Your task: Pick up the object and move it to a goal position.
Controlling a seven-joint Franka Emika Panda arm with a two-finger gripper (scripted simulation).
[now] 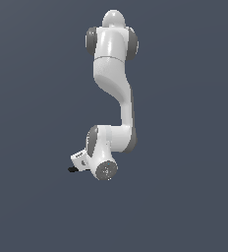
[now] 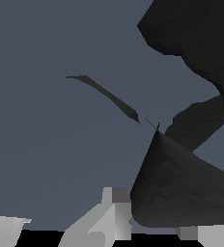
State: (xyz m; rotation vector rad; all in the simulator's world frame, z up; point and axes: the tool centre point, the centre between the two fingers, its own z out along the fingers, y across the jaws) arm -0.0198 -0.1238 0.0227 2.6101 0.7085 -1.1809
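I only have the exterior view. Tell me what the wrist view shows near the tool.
Observer: A black clamp fills much of the wrist view, very close to the camera.
Operator: Describe its handles.
Observer: One thin handle juts out from it, against plain grey background.
Operator: Report the grip.
Observer: The tool's pale fingers show beside the clamp. I cannot tell whether they pinch it.

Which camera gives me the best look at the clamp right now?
The wrist view. The black clamp fills much of that picture at close range, with a thin handle splaying off and the pale fingers at the picture's edge. In the exterior view only a small dark bit shows at the gripper; whether that is the clamp is unclear.
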